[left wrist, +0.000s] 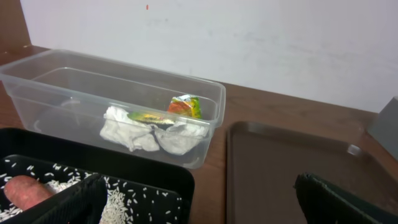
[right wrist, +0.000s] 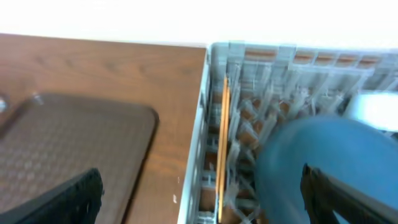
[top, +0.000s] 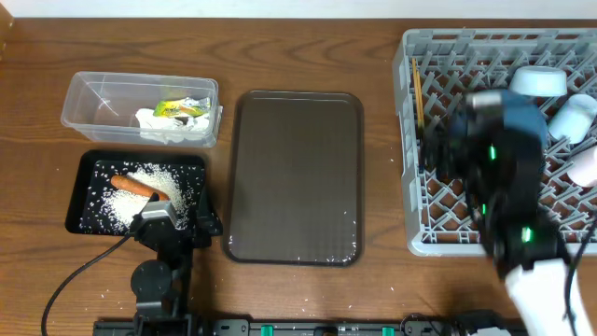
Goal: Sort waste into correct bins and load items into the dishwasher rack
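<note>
The clear tub (top: 93, 103) (left wrist: 56, 81) holds crumpled white tissue (top: 163, 129) (left wrist: 152, 134) and the silver-yellow-green wrapper (top: 182, 108) (left wrist: 183, 107). Rice (top: 131, 201) (left wrist: 118, 205) and the carrot piece (top: 132, 186) (left wrist: 25, 190) lie in the black tray (top: 89, 168) (left wrist: 112, 158). My left gripper (top: 173, 213) (left wrist: 202, 211) hangs open over that tray's near right corner, with nothing between its fingers. The grey rack (top: 424, 238) (right wrist: 214, 68) carries the chopsticks (top: 417, 93) (right wrist: 222, 143), the big dark blue bowl (top: 524, 119) (right wrist: 311, 162), the light blue bowl (top: 539, 81), the white cup (top: 571, 117) and the pink cup (top: 586, 166). My right gripper (top: 457, 126) (right wrist: 205, 205) stands open above the rack's left side, beside the big bowl.
A dark brown serving tray (top: 297, 177) (left wrist: 286, 168) (right wrist: 68, 143) lies between the black tray and the rack, with a few rice grains near its front edge. Bare wooden table (top: 382, 93) separates it from the rack. A black cable (top: 70, 280) runs along the front left.
</note>
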### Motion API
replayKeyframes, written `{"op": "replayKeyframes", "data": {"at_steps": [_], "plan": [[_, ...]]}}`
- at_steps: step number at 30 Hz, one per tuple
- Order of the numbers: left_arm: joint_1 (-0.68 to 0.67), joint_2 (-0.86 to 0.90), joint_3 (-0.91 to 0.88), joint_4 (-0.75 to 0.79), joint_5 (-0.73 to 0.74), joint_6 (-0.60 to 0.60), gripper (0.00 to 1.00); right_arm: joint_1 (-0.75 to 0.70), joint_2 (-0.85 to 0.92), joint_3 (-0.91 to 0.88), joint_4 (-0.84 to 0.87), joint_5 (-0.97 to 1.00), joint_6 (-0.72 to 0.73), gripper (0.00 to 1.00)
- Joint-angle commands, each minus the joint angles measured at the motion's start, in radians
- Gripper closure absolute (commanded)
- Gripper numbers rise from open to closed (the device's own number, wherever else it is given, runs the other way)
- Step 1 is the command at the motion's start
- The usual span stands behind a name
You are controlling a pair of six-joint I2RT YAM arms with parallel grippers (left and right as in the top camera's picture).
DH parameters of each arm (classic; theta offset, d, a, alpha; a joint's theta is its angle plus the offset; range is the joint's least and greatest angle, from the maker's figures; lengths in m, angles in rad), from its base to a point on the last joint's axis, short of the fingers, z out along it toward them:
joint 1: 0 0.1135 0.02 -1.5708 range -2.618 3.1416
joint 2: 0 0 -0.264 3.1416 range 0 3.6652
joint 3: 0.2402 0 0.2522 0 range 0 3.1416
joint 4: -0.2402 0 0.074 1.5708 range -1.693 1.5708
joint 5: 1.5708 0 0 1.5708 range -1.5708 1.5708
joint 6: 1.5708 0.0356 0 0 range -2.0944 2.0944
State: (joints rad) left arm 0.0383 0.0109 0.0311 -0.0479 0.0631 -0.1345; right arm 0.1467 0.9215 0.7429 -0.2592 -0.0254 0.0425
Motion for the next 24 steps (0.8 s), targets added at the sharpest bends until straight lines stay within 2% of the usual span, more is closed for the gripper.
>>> {"op": "replayKeyframes", "data": {"at_steps": [1, 6, 12, 18, 24], "plan": [[0.004, -0.007, -0.027, -0.018, -0.004, -0.005, 0.01, -0.003, -0.154, -0.182, 0.101, -0.032, -0.010, 0.01], [0.004, -0.007, -0.027, -0.018, -0.004, -0.005, 0.01, -0.005, -0.398, -0.427, 0.240, -0.032, -0.010, 0.01], [0.004, -0.007, -0.027, -0.018, -0.005, -0.005, 0.01, -0.004, -0.639, -0.621, 0.288, -0.032, 0.010, 0.01], [0.004, -0.007, -0.027, -0.018, -0.004, -0.005, 0.01, -0.005, -0.715, -0.733, 0.380, -0.031, 0.008, 0.01], [0.004, -0.007, -0.027, -0.018, -0.004, -0.005, 0.01, -0.034, -0.782, -0.737, 0.301, -0.028, 0.008, 0.01]]}}
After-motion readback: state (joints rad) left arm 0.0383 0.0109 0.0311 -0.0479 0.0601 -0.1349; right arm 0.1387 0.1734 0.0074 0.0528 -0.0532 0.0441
